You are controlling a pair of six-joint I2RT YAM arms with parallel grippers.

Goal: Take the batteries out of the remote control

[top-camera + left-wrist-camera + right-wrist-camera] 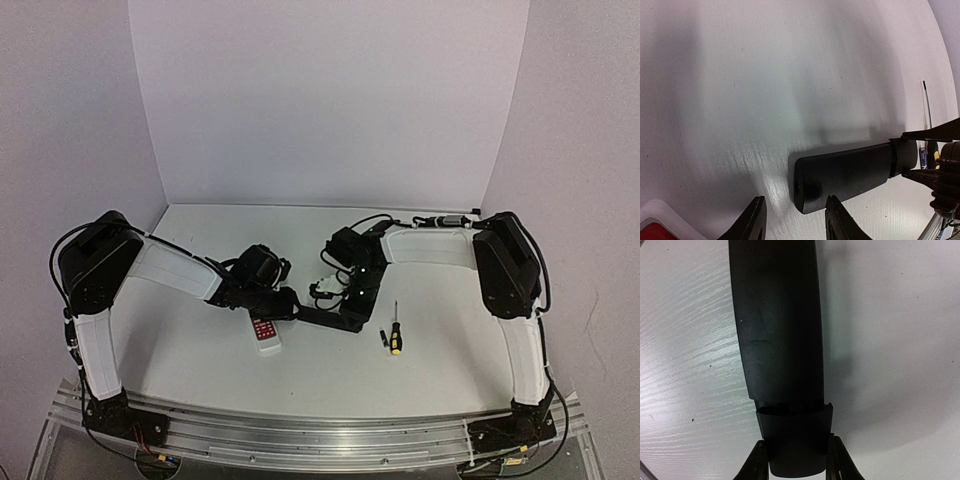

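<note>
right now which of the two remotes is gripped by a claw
The slim all-black remote: the right claw is clamped on its end. The wider white remote with the red panel lies ungripped on the table.

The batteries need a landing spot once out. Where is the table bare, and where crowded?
Crowded: the middle, where the right pincer grips the remote control, the left pincer open at its other end. Bare: the table beyond them up to the back wall, and the near strip in front of the white remote and screwdriver.
</note>
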